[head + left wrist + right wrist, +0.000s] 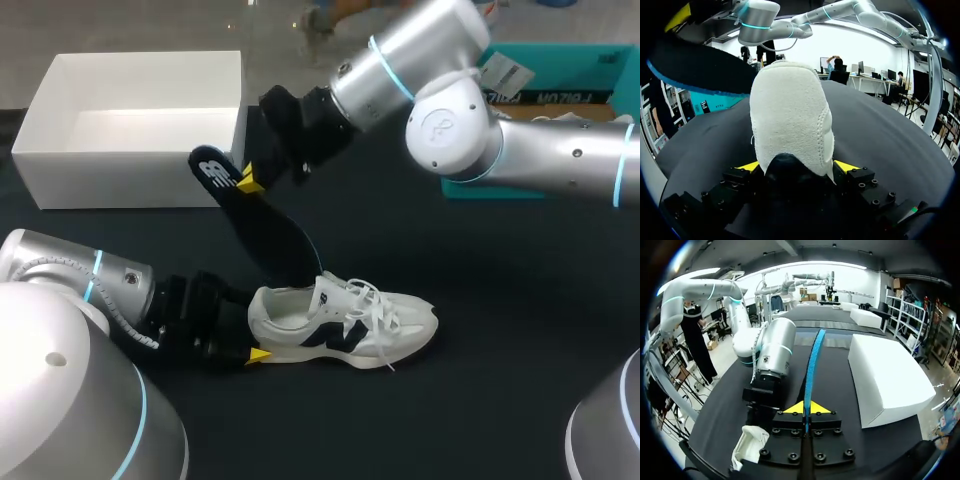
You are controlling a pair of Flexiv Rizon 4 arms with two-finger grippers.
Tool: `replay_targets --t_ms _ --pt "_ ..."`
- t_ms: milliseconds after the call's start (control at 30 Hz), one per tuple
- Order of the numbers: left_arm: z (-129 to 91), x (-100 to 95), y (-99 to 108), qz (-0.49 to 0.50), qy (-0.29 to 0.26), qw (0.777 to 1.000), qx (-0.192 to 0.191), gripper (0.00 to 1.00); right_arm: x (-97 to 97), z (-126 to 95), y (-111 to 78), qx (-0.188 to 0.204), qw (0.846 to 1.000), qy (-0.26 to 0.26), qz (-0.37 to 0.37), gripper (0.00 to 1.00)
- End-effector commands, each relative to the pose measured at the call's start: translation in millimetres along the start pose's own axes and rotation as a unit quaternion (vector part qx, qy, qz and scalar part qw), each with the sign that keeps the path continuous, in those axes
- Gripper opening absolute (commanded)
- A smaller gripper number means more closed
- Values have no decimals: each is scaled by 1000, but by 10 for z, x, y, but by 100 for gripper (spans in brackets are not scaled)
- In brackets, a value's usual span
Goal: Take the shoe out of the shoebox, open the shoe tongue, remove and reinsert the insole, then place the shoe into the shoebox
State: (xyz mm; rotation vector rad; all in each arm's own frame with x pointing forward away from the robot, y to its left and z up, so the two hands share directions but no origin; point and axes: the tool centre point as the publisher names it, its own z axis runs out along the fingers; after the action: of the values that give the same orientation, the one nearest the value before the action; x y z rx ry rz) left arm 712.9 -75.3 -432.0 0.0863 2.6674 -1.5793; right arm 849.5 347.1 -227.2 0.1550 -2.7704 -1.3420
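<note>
My right end effector (804,407) is clamped edge-on upon the heel end of the black foam insole with a blue rim (265,225), holding it raised over the tabletop (480,300) just off the shoebox's near right corner. From there the insole slopes down, and its front end sits at the mouth of the white sneaker with navy side panel and white laces (340,325). My left end effector (796,167) grips the sneaker's heel from both sides and pins it on its sole towards the near edge, left of the middle, toe pointing right. I judge this to be the insole step, though I cannot tell whether it is on its way out or in. Either way, the next move needs the right arm to travel along the insole's own line while the left holds the heel firm. The white cardboard shoebox (120,180) stands open at the far left corner with nothing in it
</note>
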Motion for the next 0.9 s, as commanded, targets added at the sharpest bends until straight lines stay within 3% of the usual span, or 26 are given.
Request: replay_targets --t_ms 33,300,900 --pt "46 16 54 0 0 1000 -1 0 47 -186 132 -4 999 -30 -13 0" --pt "46 16 54 0 0 1000 -1 0 42 -426 336 -11 998 -61 -24 0" --pt "46 16 54 0 0 1000 -1 0 40 -445 346 -19 998 -59 -23 0"
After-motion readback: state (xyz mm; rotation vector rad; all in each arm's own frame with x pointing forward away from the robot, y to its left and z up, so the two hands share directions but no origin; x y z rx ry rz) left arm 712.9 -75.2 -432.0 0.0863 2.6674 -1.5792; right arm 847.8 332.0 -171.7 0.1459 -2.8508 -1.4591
